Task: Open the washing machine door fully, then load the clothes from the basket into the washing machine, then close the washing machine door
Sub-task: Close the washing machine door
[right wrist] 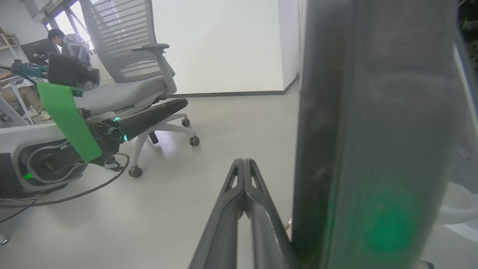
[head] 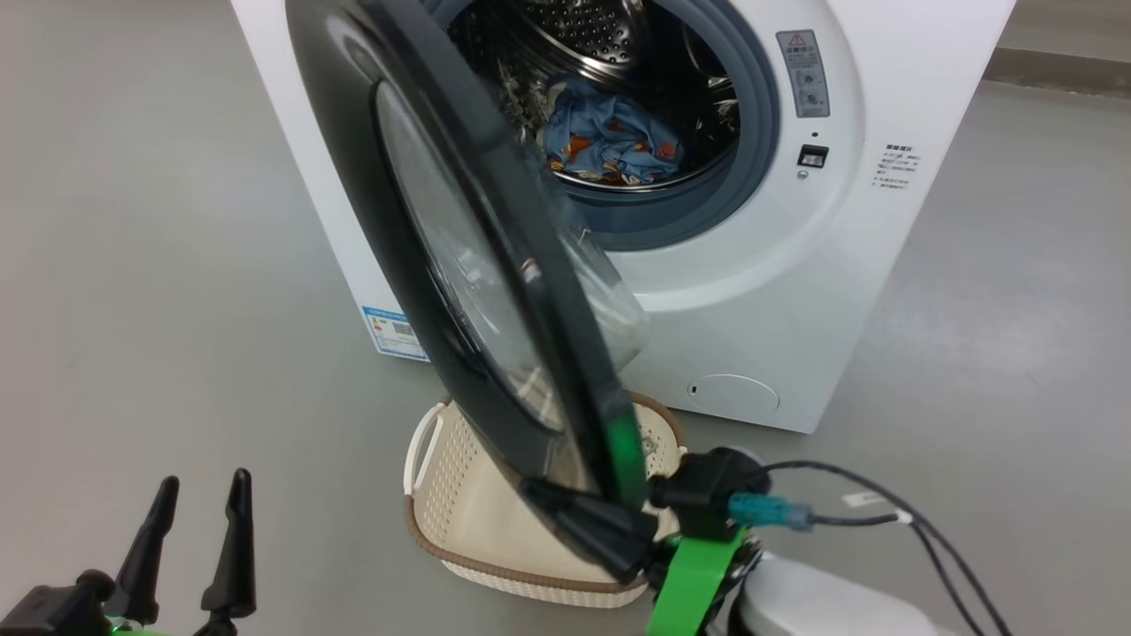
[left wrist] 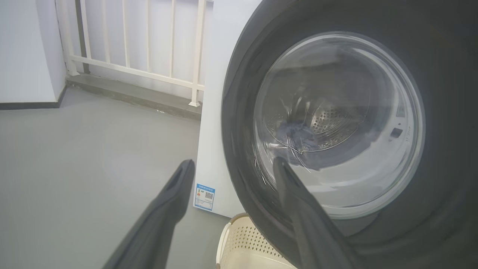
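Grey floor (head: 132,265) all round, white railing (left wrist: 149,37) behind. Logging washing machine door (head: 459,265) standing part open over basket (head: 459,512), free edge pointing toward robot, running edge-on from upper left to lower right in head view. Showing glossy black ring, clear domed glass bulging toward washing machine (head: 884,221). Noting clothes (head: 610,141), blue with orange print, lying in drum. Holding left gripper (head: 204,477) spread wide, empty. Pressing right gripper (right wrist: 244,162) fingers together, empty, just beside door's rim.

The clothes (head: 610,141) lie in the washing machine (head: 884,256), the basket (head: 459,499) before it.
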Available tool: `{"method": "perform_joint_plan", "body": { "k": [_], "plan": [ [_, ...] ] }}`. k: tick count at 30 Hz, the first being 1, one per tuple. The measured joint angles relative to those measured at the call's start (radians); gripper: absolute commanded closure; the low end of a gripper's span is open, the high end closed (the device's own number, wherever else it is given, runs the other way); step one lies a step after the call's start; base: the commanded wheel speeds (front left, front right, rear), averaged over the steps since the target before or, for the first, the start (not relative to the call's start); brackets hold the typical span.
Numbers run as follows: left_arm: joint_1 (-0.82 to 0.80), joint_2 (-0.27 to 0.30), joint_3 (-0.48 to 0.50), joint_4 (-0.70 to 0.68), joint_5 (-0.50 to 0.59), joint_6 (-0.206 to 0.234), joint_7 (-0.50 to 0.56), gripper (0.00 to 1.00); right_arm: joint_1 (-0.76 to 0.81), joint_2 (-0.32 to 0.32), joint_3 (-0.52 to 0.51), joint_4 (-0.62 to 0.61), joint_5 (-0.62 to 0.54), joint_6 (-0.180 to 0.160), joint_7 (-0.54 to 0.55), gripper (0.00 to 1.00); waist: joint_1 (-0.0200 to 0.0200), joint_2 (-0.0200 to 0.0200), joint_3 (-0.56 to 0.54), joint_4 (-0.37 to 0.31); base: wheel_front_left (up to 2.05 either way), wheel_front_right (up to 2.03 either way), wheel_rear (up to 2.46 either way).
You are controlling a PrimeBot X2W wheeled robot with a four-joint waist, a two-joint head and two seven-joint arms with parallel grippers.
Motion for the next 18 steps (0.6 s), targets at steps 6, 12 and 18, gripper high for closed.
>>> {"method": "perform_joint_plan", "body": {
  "k": [6, 12, 18],
  "plan": [
    [0.000, 0.011, -0.003, 0.000, 0.000, 0.000, 0.000, 0.00, 0.005, -0.026, -0.094, 0.021, -0.007, 0.000, 0.000, 1.00, 0.0000, 0.0000, -0.002, -0.010, 0.00, 0.00, 0.00],
    [0.000, 0.013, -0.009, 0.000, 0.000, 0.000, 0.000, 0.00, 0.034, -0.052, -0.177, 0.040, -0.016, 0.000, 0.000, 1.00, 0.0000, 0.0000, 0.005, -0.018, 0.00, 0.00, 0.00],
    [0.000, 0.016, -0.009, -0.001, 0.000, 0.000, 0.000, 0.00, 0.049, -0.058, -0.273, 0.041, -0.031, 0.000, 0.000, 1.00, 0.0000, 0.0000, 0.020, -0.028, 0.00, 0.00, 0.00]
  ]
}}
